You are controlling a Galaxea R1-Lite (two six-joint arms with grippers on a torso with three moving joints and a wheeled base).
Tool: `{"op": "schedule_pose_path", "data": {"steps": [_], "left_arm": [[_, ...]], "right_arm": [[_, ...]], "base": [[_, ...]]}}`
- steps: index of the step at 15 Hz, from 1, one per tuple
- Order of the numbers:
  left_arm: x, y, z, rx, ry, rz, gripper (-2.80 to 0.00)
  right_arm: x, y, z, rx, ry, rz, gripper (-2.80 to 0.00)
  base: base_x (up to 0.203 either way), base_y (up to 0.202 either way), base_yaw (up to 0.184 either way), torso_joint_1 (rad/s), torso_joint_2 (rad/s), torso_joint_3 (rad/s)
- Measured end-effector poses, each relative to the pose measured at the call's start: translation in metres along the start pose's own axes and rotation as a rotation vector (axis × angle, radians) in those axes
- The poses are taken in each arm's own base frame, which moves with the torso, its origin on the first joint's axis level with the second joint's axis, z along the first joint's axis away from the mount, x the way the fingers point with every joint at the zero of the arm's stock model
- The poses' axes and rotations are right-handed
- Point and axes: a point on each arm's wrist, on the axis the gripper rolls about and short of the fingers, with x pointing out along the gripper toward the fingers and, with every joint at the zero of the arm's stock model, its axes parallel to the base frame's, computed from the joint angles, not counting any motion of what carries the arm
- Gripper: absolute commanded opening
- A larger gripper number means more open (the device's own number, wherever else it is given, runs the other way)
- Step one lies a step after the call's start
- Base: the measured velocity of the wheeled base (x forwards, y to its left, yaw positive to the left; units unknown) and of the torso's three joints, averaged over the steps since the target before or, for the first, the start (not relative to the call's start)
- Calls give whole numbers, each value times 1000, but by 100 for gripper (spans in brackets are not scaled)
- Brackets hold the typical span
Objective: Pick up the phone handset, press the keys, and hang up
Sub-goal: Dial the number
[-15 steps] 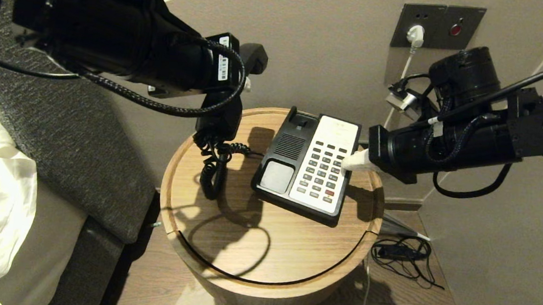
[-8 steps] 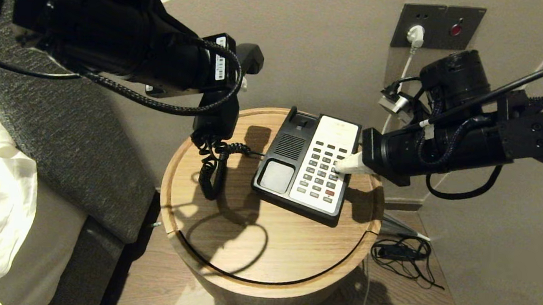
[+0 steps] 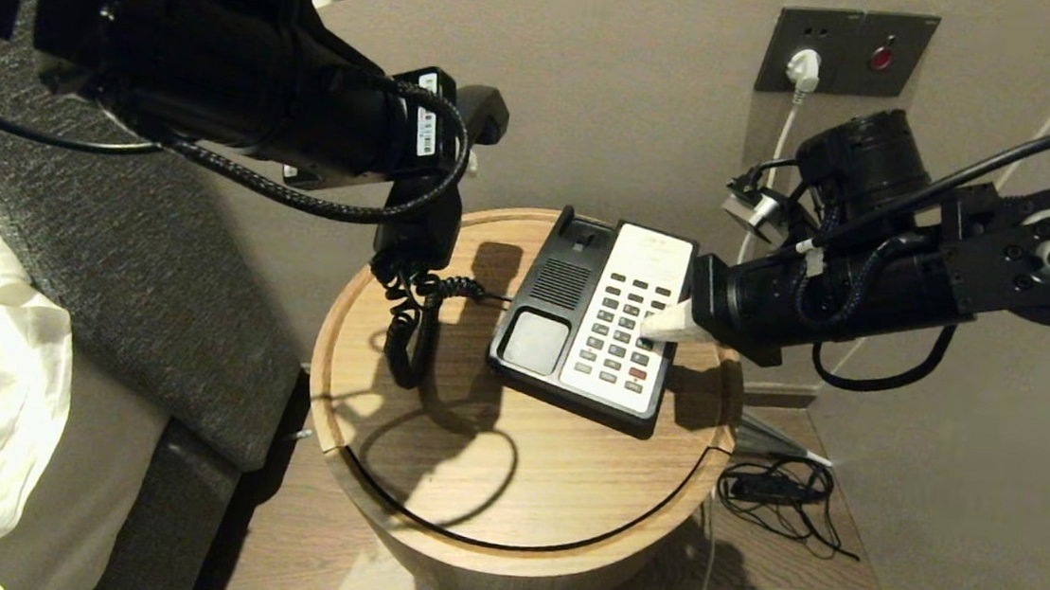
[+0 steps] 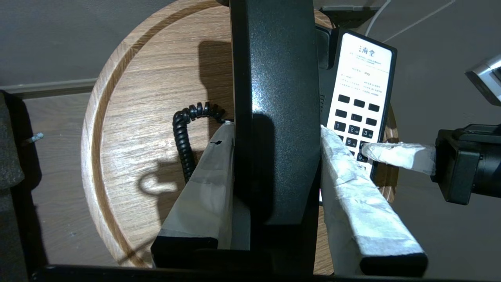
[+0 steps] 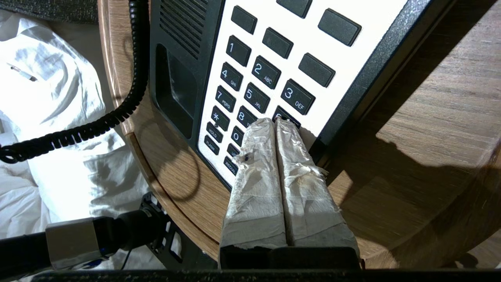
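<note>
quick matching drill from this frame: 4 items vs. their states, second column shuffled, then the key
Items:
1. handset
2. coiled cord
3. right gripper
4. white plug

States:
A. seated in the wall socket
B. fingers together, tips down on the keypad by the 6 key
C. clamped between the left gripper's fingers, lifted off the phone base
D. hanging from the handset to the round wooden table, running to the base

Pairs: 1-C, 2-D, 3-B, 4-A
</note>
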Motion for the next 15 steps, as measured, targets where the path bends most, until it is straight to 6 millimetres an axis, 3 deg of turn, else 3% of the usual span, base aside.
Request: {"op": "schedule_pose_path", "data": {"steps": [4,8,15], "left_arm": [[0,0,0,0,0,-3,-280],[-4,0,1,-2,-7,-9,-280],[-3,4,-1,-4,3,6,-280]], "right_arm": [[-3,0,0,15,6,-12,-280],[-24,18,8,16,2,3,-280],[-25,24,-9,52,168,2,-280]], "base": [[0,0,0,0,0,0],[0,0,0,0,0,0],[0,0,0,0,0,0]]}}
